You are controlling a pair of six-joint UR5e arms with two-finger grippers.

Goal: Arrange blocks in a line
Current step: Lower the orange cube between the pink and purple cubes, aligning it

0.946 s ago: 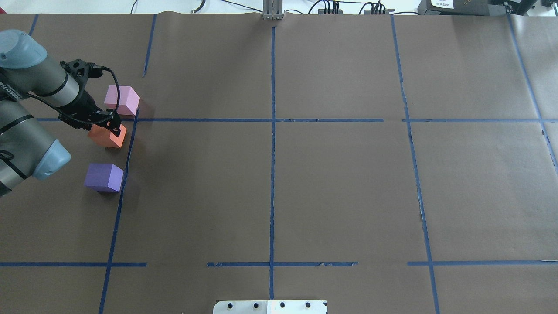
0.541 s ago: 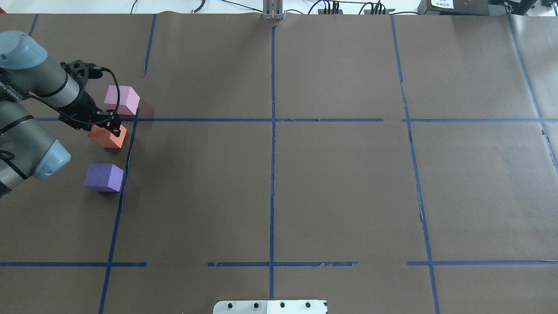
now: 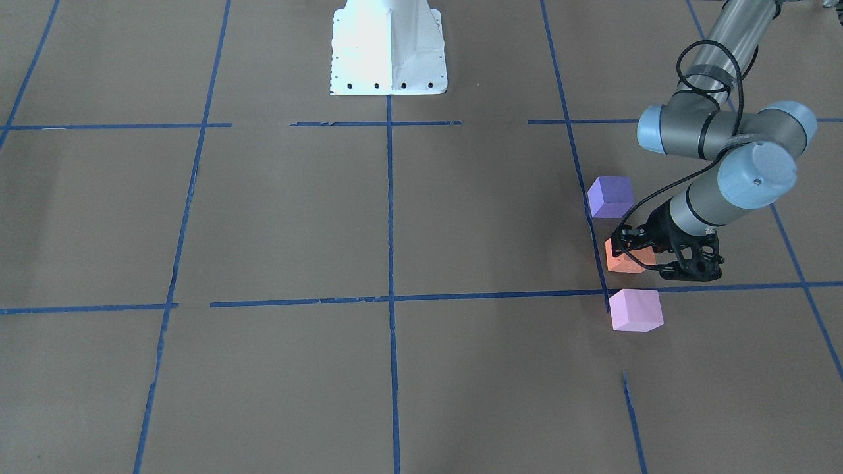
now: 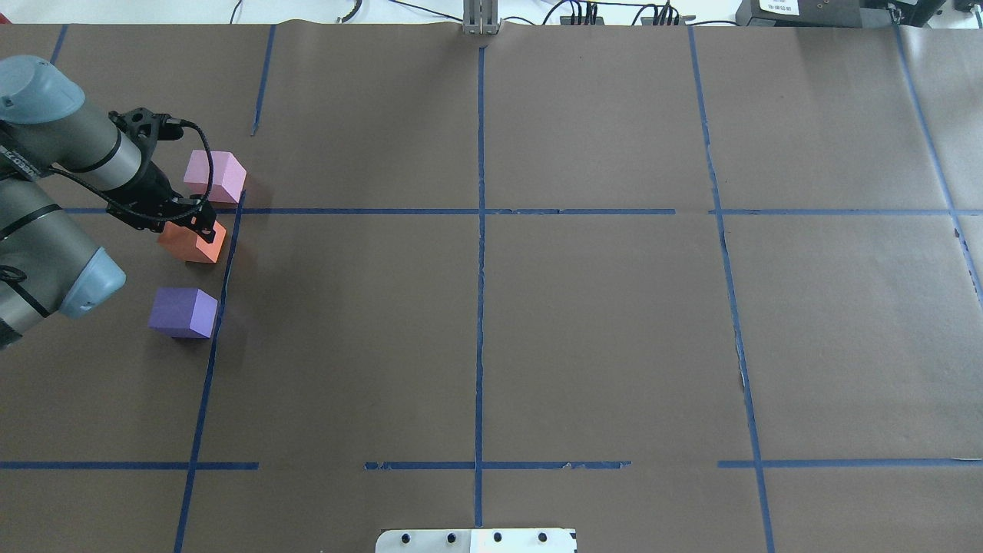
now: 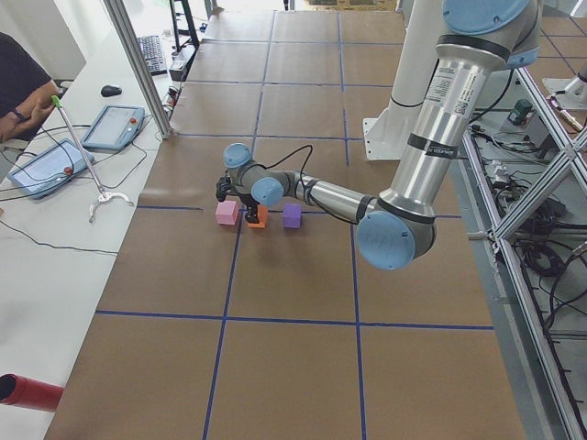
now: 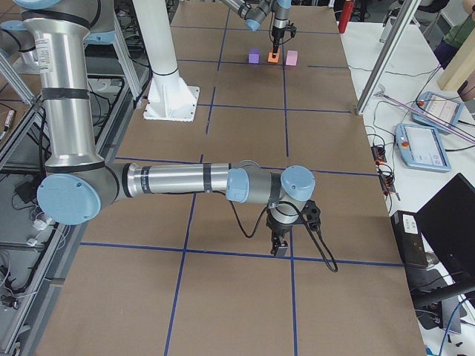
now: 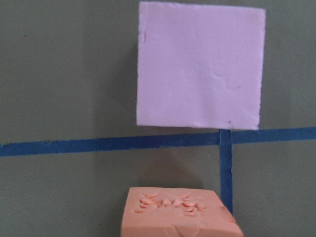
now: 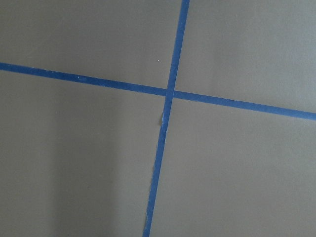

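Shifting slightly sideways with orange [image 4: 193,244] clamped between the left jaws, now a shade nearer the tape [image 4: 203,399] than before. Pink [image 4: 215,175] just ahead of those jaws, purple [image 4: 183,311] behind, apart. Probably trimming the row straight. Opening of the right jaws, well away, impossible to tell.

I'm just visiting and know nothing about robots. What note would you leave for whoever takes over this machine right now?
Left pincer: down around the orange block; grip unclear.
Right pincer: low over the table, far from the blocks; open or shut unclear.
Blocks: pink block, orange block, purple block in a rough column beside the blue tape line.
Done: line nearly formed.
Left: probably straighten orange, release, pull away.
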